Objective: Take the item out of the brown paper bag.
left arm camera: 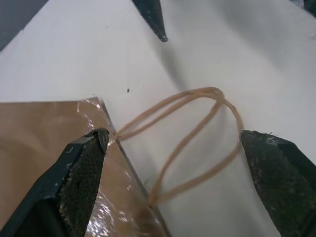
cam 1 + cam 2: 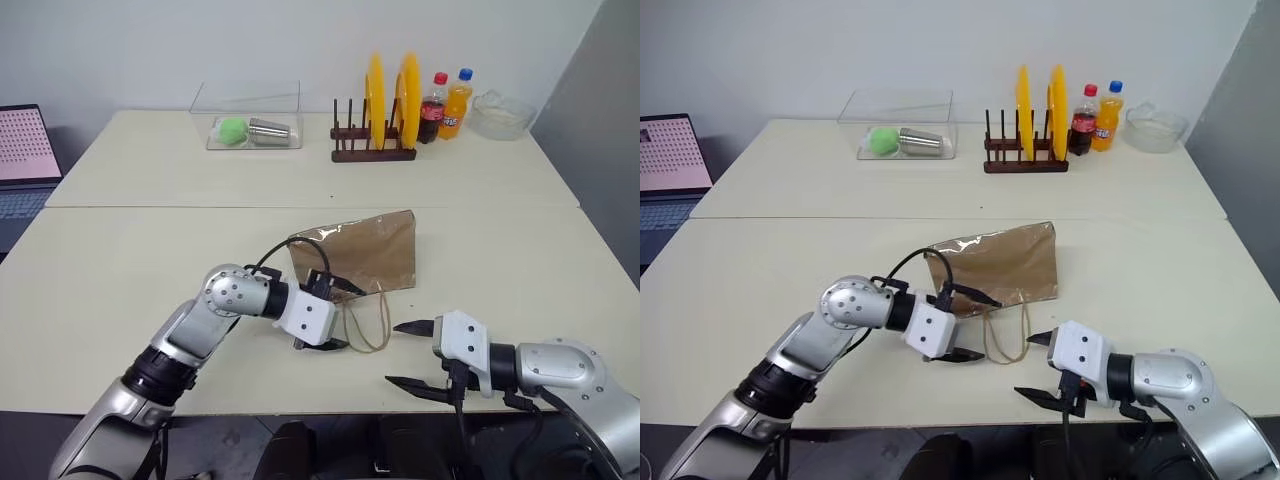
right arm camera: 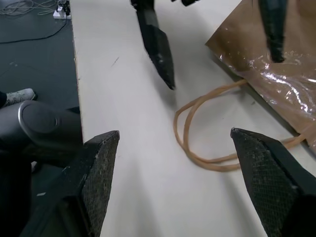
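With both my left end effector (image 2: pixel 322 345) and right end effector (image 2: pixel 412 355) released at the flat bag (image 2: pixel 358 252), opening its mouth comes next.

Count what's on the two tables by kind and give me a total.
Paper bag: 1
Plates: 2
Plate rack: 1
Soda bottles: 2
Clear box: 1
Glass bowl: 1
Green ball: 1
Metal cup: 1
Total: 10

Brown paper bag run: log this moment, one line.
bag: brown paper bag flat on table, handles toward robot | left gripper: open, at bag mouth | right gripper: open, beside handles | item: unseen
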{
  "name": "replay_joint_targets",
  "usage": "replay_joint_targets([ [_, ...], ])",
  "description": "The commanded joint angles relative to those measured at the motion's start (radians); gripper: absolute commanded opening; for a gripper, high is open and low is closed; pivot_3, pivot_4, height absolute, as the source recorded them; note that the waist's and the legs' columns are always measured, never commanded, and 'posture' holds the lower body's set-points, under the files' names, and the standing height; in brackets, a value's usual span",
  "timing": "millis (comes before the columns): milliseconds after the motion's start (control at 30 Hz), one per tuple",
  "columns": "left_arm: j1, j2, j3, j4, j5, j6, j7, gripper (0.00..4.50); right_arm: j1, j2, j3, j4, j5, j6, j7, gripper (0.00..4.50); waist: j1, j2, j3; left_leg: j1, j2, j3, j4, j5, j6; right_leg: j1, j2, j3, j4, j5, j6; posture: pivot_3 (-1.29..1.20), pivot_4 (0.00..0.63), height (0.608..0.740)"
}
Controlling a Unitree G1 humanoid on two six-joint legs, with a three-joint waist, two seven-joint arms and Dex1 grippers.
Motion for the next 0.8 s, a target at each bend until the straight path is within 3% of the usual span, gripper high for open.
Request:
replay_joint_targets([
  [33, -0.033, -0.046, -0.031, 0.049, 0.033, -0.057, 0.028, 4.5, 0.023, -0.011, -0.024, -0.078, 0.038, 0.037, -0.04, 3.78, -0.001, 0.0, 0.0, 0.0, 0.0, 0.0, 0.0, 0.0, 0.0, 0.0, 0.0, 0.0, 0.0, 0.0, 0.0, 0.0, 0.15, 0.74],
  [133, -0.061, -0.078, -0.057, 0.116, 0.068, -0.123, 0.042, 4.5, 0.042, -0.019, -0.039, -0.102, 0.059, 0.059, -0.065, 3.78, 0.0, 0.0, 0.0, 0.0, 0.0, 0.0, 0.0, 0.0, 0.0, 0.0, 0.0, 0.0, 0.0, 0.0, 0.001, 0.0, 0.15, 0.74],
  [233, -0.074, -0.099, -0.074, 0.165, 0.094, -0.181, 0.057, 3.9, 0.052, -0.025, -0.047, -0.115, 0.073, 0.069, -0.082, 3.82, -0.001, 0.0, 0.0, 0.0, 0.0, -0.001, 0.0, 0.0, 0.0, 0.0, 0.0, 0.0, 0.0, 0.0, 0.001, 0.0, 0.15, 0.74],
  [433, -0.096, -0.155, -0.069, 0.203, 0.067, -0.196, 0.077, 1.9, 0.076, -0.047, -0.048, -0.117, 0.074, 0.047, -0.1, 3.82, 0.0, -0.001, 0.0, 0.0, -0.001, -0.001, 0.0, 0.0, 0.0, 0.001, 0.0, 0.0, 0.0, 0.0, 0.001, 0.0, 0.15, 0.74],
  [633, -0.081, -0.195, 0.024, 0.135, -0.095, 0.041, 0.077, 0.03, 0.07, -0.099, 0.07, -0.092, -0.064, -0.075, -0.126, 3.82, -0.003, -0.001, 0.0, 0.0, -0.001, -0.001, 0.0, 0.0, 0.0, 0.001, 0.0, -0.001, 0.0, 0.0, 0.001, 0.0, 0.15, 0.74],
  [800, -0.105, -0.191, 0.085, 0.117, -0.141, 0.162, 0.087, 0.03, -0.014, -0.068, 0.178, -0.008, -0.199, -0.192, -0.169, 3.82, -0.004, -0.001, -0.001, 0.001, 0.0, -0.002, 0.0, 0.0, 0.0, 0.001, 0.001, -0.001, 0.0, -0.001, 0.001, 0.0, 0.15, 0.74],
])
